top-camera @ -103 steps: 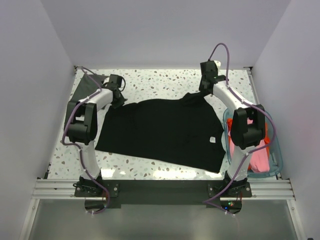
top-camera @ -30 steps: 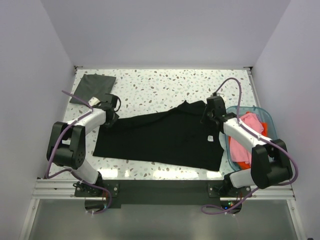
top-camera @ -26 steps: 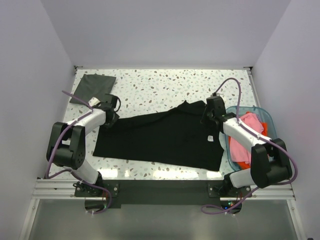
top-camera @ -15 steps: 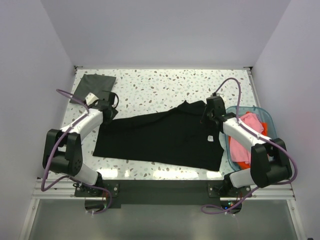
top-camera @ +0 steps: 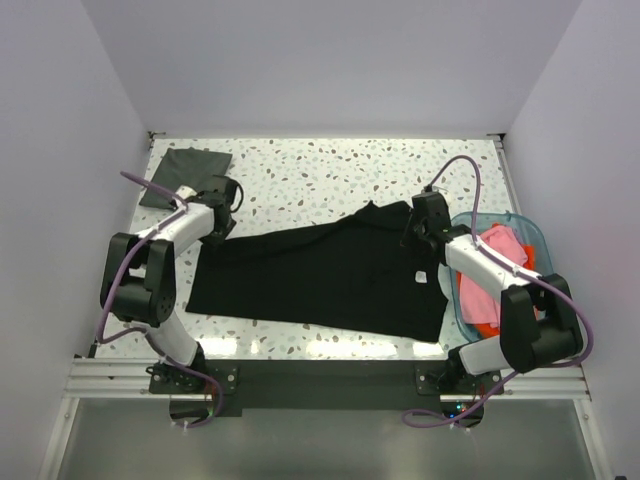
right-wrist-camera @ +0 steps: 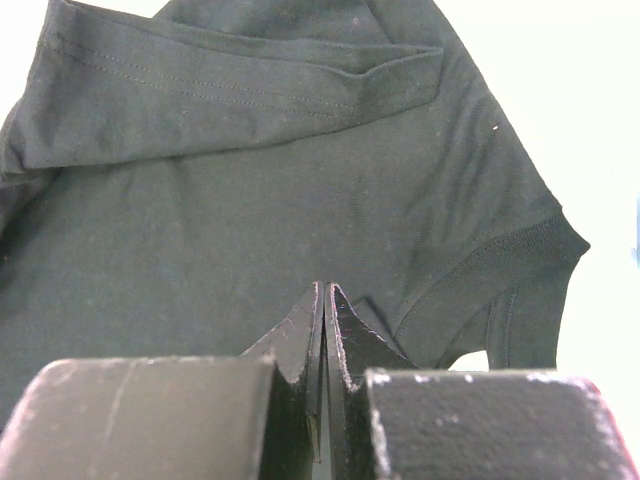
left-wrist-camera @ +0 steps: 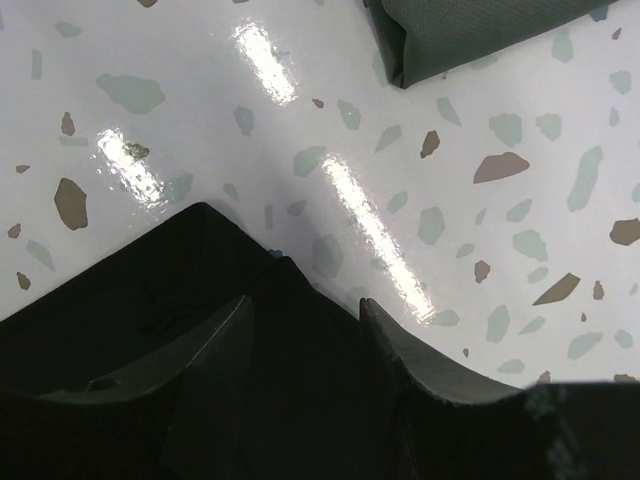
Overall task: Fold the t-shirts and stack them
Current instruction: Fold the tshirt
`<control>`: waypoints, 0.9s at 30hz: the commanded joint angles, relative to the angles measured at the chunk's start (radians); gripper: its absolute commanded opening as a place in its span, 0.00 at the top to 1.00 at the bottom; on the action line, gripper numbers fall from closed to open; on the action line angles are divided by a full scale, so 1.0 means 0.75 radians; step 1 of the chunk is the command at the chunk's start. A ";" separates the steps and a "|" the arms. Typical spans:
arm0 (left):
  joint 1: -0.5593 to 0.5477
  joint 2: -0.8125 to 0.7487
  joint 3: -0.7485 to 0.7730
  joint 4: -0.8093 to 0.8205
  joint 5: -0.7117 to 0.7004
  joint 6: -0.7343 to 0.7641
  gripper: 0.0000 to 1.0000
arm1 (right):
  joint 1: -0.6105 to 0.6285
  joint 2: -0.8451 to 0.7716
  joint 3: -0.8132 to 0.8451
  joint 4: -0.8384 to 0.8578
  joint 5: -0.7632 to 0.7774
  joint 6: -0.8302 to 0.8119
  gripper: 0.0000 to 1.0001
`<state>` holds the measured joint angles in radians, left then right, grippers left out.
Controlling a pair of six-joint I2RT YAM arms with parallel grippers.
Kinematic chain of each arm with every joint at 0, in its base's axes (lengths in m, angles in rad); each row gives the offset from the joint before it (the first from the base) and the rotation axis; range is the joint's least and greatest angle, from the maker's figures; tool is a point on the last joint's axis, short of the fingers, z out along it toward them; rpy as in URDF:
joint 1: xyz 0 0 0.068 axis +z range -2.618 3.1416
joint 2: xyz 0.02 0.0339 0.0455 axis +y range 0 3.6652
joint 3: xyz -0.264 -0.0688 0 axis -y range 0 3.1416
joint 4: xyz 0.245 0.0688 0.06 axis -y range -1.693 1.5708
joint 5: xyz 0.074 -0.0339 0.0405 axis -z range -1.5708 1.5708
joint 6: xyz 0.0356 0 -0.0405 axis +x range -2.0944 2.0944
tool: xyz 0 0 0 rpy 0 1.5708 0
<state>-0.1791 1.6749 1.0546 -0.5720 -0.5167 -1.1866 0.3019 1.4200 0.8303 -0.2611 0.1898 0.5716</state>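
speckled white table [top-camera: 330, 165] carries the black shirt [top-camera: 330, 275] spread across its middle and the grey shirt [top-camera: 185, 165] folded at the far left corner. the left hand [left-wrist-camera: 300, 320] hangs open over the black shirt's left edge. the right hand [right-wrist-camera: 325, 300] is closed near its sleeve. best to pinch both edges evenly before folding.

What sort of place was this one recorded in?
Most likely a lab test booth, not a home: plain white walls box in a speckled tabletop, two robot arms bolt to a metal rail, and a clear bin holds shirts.
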 commanded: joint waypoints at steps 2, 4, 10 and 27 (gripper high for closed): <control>0.006 0.064 0.079 -0.068 -0.082 -0.073 0.50 | 0.006 0.015 0.044 0.072 0.009 0.001 1.00; 0.006 0.088 0.081 -0.074 -0.084 -0.081 0.51 | 0.006 0.019 0.042 0.072 0.007 0.001 1.00; 0.008 0.145 0.071 -0.088 -0.086 -0.099 0.55 | 0.006 0.033 0.042 0.080 0.007 0.001 1.00; 0.032 0.094 0.083 -0.060 -0.056 -0.038 0.78 | 0.009 0.048 0.047 0.074 0.009 0.005 1.00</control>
<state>-0.1669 1.7817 1.0832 -0.6186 -0.5381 -1.2331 0.3023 1.4487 0.8303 -0.2539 0.1890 0.5724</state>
